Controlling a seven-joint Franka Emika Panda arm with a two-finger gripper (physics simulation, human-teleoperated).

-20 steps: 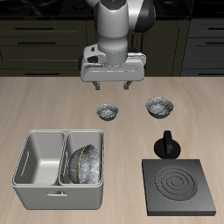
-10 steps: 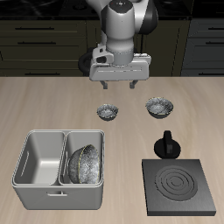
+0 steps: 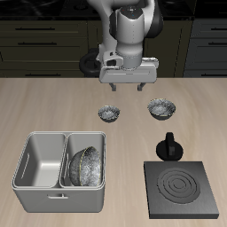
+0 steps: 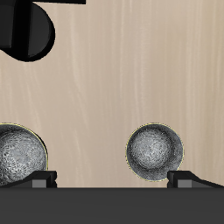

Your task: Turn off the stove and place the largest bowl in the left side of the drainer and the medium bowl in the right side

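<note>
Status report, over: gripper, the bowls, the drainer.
Gripper open, empty, high above two bowls on table. Largest bowl tilted in drainer compartment nearer stove. Medium bowl on table. Nothing blocking.

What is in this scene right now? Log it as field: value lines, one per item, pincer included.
pincer: open, empty, above the table behind the two loose bowls
largest grey speckled metallic round bowl: tilted inside the drainer compartment nearer the stove
medium grey speckled metallic round bowl: upright on the table, behind the knob
smallest grey speckled metallic round bowl: upright on the table, behind the drainer
light grey metal two-compartment drainer: other compartment empty
flat black square stove: coil dark
small black knob: behind the stove, setting unreadable
</note>
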